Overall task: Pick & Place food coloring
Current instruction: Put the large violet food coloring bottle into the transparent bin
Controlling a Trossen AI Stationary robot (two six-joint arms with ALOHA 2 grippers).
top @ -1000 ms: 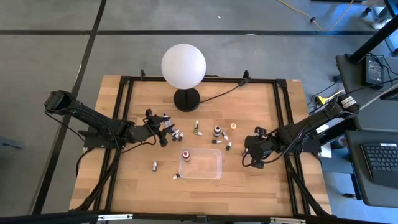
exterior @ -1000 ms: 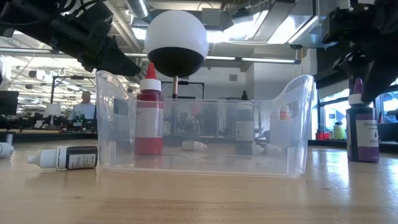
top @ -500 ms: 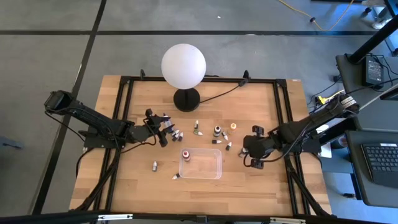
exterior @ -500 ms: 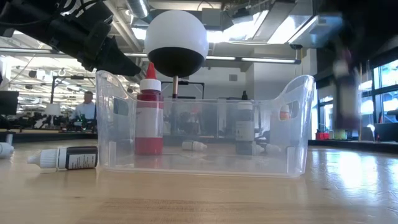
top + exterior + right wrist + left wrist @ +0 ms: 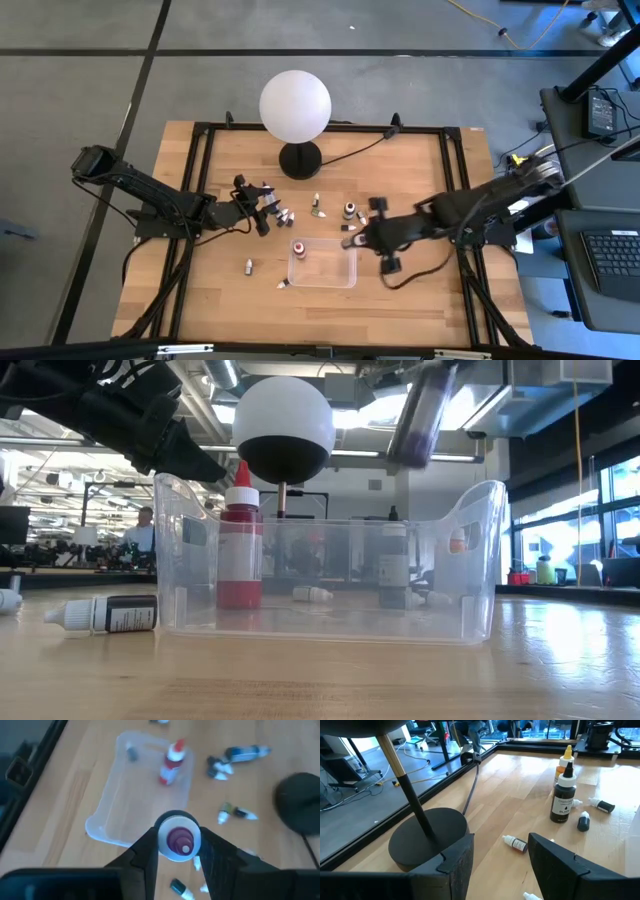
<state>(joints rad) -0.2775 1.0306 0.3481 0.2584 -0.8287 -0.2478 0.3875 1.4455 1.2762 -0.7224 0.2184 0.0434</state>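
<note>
My right gripper is shut on a purple food coloring bottle above the far right end of the clear tray. A red bottle stands upright in the tray's left end. Several more small bottles lie or stand on the wood beyond the tray, among them a dark one and one by the tray's right corner. Two lie left of the tray. My left gripper is open and empty near the lamp base, well above the table. My right gripper pinches the purple bottle between its two fingers at its upper end, on either side of the white collar under the cap. The fingers come from above, slanting down. The bottle hangs tilted below them, lifted clear over the tray.
A white globe lamp on a black base stands at the far middle, its cord running to the right. The black frame rails run along both sides of the wooden top. Bare wood lies near the front edge.
My right gripper has lifted the purple bottle off the table right of the tray. It has carried the bottle up and toward the table's left, to above the tray's right end. The bottle stood upright then and now hangs tilted.
</note>
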